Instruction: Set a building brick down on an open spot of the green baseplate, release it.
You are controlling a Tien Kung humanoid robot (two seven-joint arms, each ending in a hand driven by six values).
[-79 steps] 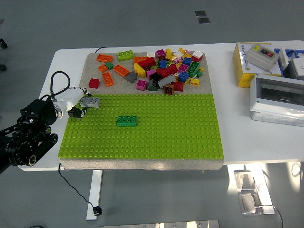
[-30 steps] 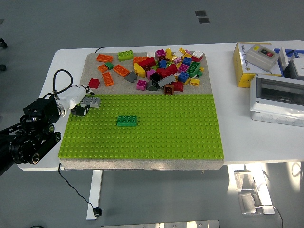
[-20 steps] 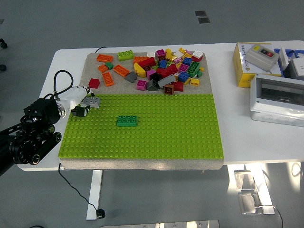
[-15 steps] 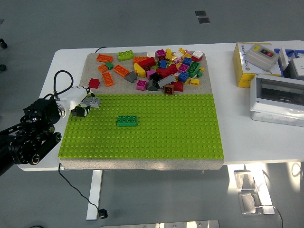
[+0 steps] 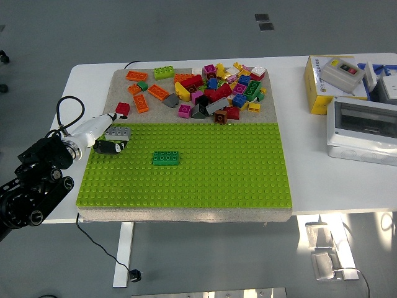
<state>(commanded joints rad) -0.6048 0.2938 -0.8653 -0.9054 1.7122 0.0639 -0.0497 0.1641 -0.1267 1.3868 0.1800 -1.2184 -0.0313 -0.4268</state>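
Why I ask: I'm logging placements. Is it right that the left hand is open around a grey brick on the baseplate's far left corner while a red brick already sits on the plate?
One detail is wrong: the brick already on the green baseplate is green, not red, as the head view shows. The left hand is open around the grey brick at the far left corner.

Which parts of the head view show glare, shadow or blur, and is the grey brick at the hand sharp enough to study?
Head view: even, soft lighting; bright glare patches on the floor under the table's right end; grey brick at the left hand fairly sharp, the fingers beneath it dark and hard to separate.
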